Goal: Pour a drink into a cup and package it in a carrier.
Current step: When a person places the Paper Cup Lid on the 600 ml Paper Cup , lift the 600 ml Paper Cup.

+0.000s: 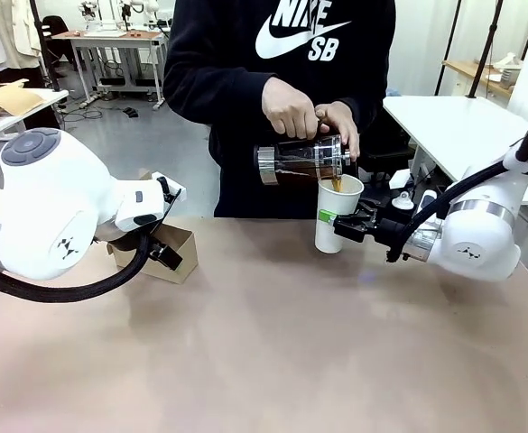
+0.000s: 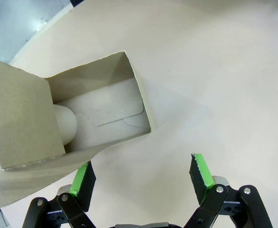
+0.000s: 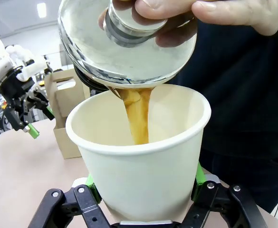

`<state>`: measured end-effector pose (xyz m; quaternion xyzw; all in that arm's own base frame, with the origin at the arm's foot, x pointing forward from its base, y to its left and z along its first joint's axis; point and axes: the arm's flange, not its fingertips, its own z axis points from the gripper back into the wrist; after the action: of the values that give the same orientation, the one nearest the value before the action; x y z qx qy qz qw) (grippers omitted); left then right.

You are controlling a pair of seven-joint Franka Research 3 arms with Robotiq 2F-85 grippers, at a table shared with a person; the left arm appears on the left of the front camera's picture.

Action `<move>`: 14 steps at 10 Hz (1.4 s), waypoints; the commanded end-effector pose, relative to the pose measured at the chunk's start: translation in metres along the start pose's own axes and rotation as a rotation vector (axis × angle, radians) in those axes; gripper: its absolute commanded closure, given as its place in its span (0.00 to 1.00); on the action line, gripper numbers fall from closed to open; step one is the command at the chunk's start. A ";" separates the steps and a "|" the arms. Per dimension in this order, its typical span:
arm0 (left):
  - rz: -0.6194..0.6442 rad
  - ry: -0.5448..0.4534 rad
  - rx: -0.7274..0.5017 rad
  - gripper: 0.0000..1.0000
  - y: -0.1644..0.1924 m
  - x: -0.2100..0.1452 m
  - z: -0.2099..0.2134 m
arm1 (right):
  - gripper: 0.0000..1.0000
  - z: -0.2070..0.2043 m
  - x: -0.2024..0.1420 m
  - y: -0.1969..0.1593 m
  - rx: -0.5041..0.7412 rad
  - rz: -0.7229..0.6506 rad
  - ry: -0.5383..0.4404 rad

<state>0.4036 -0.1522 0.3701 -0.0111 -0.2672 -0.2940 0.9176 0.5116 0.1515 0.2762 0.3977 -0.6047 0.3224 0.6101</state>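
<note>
A person's hands tip a clear glass jug [image 1: 301, 162] over the white cup [image 1: 338, 212]. The brown drink [image 3: 139, 118] streams into the cup [image 3: 143, 171]. My right gripper [image 1: 338, 223] is shut on the cup's side, its green pads [image 3: 198, 180] pressing the cup wall in the right wrist view. The brown cardboard carrier [image 1: 169, 248] stands at the left of the table. My left gripper [image 2: 142, 173] hangs open just above and beside the carrier [image 2: 100, 76]. A white rounded object [image 2: 65, 123] sits inside the carrier.
The tan table [image 1: 273, 343] is bare across the middle and front. The person stands at the far edge behind the cup. A white table [image 1: 453, 126] stands at the back right.
</note>
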 end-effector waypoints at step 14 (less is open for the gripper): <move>0.001 -0.001 -0.002 0.00 0.000 0.000 0.000 | 0.20 0.000 0.004 0.002 -0.002 0.004 0.001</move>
<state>0.4036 -0.1522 0.3701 -0.0111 -0.2672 -0.2940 0.9176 0.5115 0.1514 0.2760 0.3976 -0.6046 0.3224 0.6102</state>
